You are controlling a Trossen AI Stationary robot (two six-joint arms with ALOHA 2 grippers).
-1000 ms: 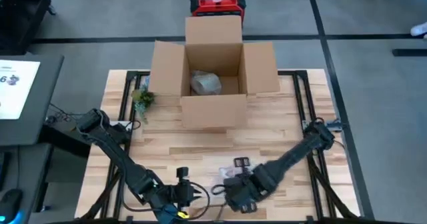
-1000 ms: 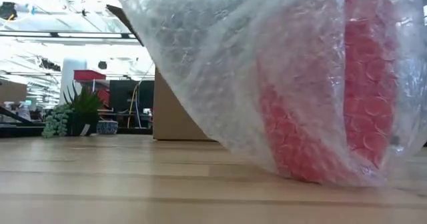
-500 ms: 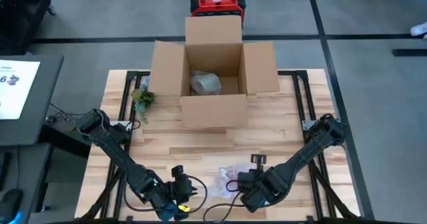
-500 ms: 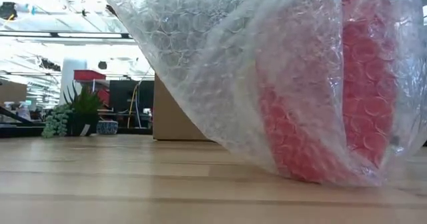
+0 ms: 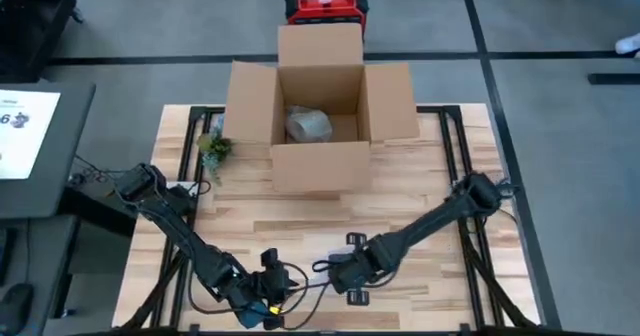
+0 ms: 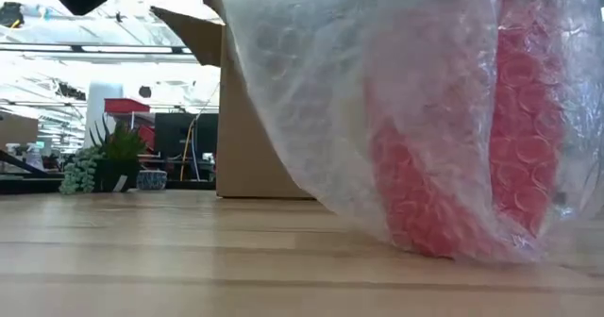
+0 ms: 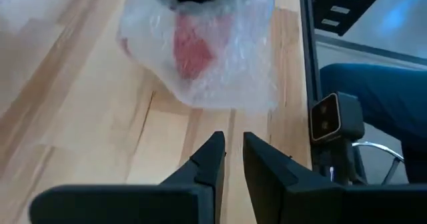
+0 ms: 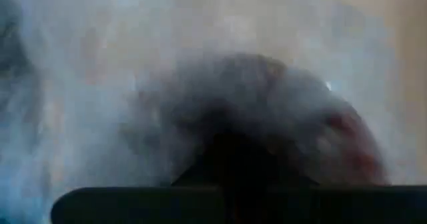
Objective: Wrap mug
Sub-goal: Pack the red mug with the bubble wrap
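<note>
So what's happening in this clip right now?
A red mug sits loosely swathed in clear bubble wrap at the wooden table's front edge. The right gripper is down on the bundle, working it. The left gripper waits beside it, fingers nearly closed and empty. An open cardboard box behind holds another wrapped bundle.

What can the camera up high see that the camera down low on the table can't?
Only the high view shows both arms, the left hand near the table's front edge, the right hand over the mug, and a wrapped bundle inside the open cardboard box.

Only the low view shows the red mug close up through its bubble wrap.

Both show the box, the small plant and the wooden table.
</note>
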